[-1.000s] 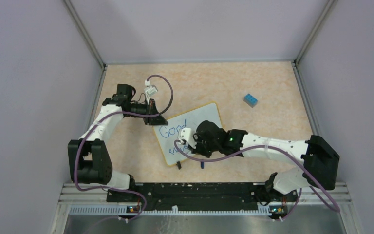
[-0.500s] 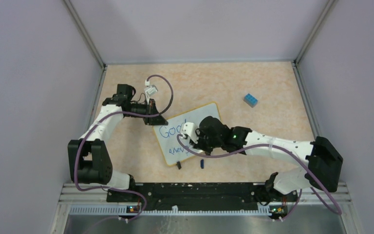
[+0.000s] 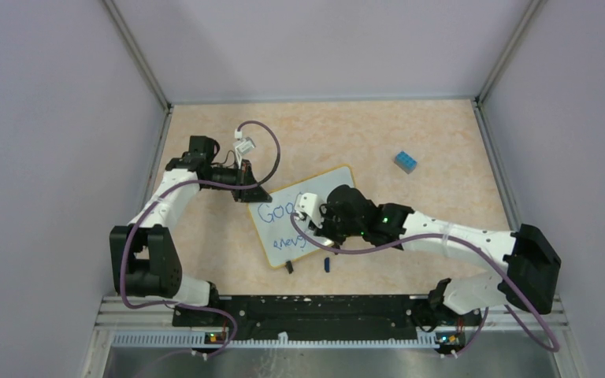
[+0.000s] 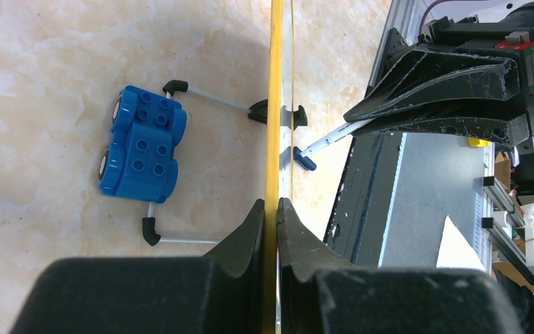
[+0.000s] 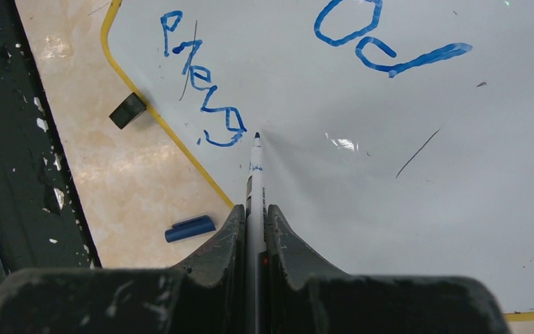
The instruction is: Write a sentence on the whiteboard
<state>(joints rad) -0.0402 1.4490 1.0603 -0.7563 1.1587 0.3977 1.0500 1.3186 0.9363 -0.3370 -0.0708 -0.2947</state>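
Tabletop (image 3: 362,134) — whiteboard (image 5: 459,209) tight in left pincer (image 4: 272,205); marker (image 5: 255,174) tight in right pincer (image 5: 254,209), at sentence (image 3: 276,213).

white-and-black arms (image 3: 449,236), purple cables (image 3: 277,153)

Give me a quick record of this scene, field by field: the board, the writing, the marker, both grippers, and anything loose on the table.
whiteboard: yellow rim pinched by the left gripper
sentence: blue, two lines, "Good" above a scrawled word
left gripper: shut on the whiteboard
right gripper: shut on the marker
marker: tip at the board, beside the end of the second line
marker cap: lying on the table by the board's near edge
blue block: apart from the board
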